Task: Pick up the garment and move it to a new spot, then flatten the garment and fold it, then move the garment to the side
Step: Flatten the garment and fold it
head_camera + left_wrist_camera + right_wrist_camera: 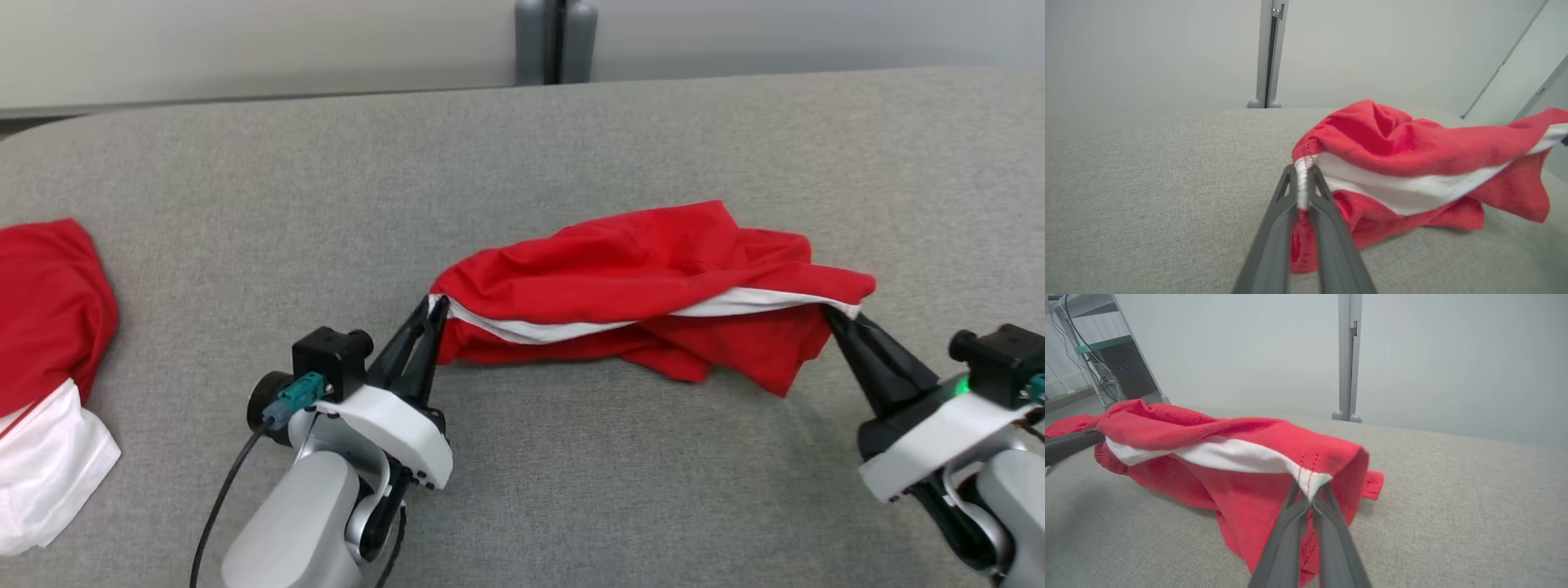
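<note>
A red garment (pixel 637 269) with a white band along its edge lies crumpled at the middle of the grey table (pixel 522 139), its near edge lifted and stretched between both grippers. My left gripper (pixel 435 309) is shut on the band's left end; the left wrist view has the white hem (pixel 1302 179) pinched between the fingers. My right gripper (pixel 831 314) is shut on the right end, where the white corner (pixel 1312 482) sits clamped at the fingertips. The garment (pixel 1216 457) sags onto the table between the two grips.
A second red and white cloth (pixel 45 359) lies at the table's left edge. A grey post (pixel 555 41) stands behind the far edge. The right wrist view has a shelf with cables (pixel 1098 363) off to one side. Bare table surrounds the garment.
</note>
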### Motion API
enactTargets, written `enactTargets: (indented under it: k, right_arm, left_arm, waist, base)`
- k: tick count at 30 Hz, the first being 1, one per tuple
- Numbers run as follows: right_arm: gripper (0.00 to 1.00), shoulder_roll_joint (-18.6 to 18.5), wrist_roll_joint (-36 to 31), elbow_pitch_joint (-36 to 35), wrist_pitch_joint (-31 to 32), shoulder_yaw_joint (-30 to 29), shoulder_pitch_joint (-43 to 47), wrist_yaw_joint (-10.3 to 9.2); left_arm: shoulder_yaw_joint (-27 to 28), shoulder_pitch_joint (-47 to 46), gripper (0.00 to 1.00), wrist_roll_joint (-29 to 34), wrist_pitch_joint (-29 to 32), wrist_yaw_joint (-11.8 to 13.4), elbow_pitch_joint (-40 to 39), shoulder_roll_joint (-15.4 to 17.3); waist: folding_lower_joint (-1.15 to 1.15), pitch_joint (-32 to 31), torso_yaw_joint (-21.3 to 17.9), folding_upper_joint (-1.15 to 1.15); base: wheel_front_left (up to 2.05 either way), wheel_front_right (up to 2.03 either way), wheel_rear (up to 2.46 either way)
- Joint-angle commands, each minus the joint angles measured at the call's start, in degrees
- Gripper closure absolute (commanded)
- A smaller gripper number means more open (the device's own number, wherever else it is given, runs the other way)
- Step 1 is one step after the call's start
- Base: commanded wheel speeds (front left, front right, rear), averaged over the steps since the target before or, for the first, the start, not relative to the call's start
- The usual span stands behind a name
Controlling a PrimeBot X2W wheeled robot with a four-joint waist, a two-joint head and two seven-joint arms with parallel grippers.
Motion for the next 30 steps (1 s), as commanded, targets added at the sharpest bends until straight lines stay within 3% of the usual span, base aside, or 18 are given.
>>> enactTargets:
  k: [1,3,4,7,21,30]
  right_arm:
    - [1.00,-1.42,0.62,-0.32,-0.06,-0.93,1.21,-0.05]
    - [1.00,-2.55,1.75,-0.62,0.23,-1.26,2.18,-0.05]
    - [1.00,-3.04,2.67,-0.54,0.85,-1.41,2.67,-0.05]
    - [1.00,-4.80,4.87,0.34,3.35,-2.17,3.54,-0.05]
    - [1.00,-6.48,6.35,10.45,6.93,-2.26,3.09,-0.04]
    - [1.00,-5.79,5.97,12.36,6.51,-0.03,0.59,-0.04]
  left_arm:
    - [-0.44,0.94,1.00,0.17,0.49,-0.34,-1.32,0.53]
    - [-1.88,1.87,1.00,0.42,1.27,-1.20,-3.52,0.81]
    - [-3.14,2.51,0.95,0.42,1.91,-1.95,-4.72,0.77]
    - [-7.44,4.43,0.00,-0.83,5.47,-3.62,-8.15,1.05]
    - [-18.97,9.12,0.00,-6.79,17.38,-4.49,-19.43,5.66]
    - [-20.57,4.91,0.00,-11.00,24.44,-4.26,-14.39,3.02]
  waist:
    - [0.00,-1.69,-1.27,0.00]
    - [0.00,-2.43,-1.80,0.00]
    - [0.00,-2.69,-2.01,0.00]
    - [0.00,-3.04,-2.45,0.00]
    - [0.00,-1.47,-2.48,0.00]
    - [0.00,0.96,-3.36,0.00]
  base:
    - [0.00,0.00,0.00]
    - [0.00,0.00,0.00]
    - [0.00,0.00,0.00]
    - [0.00,0.00,0.00]
    - [0.00,0.00,0.00]
    - [0.00,0.00,0.00]
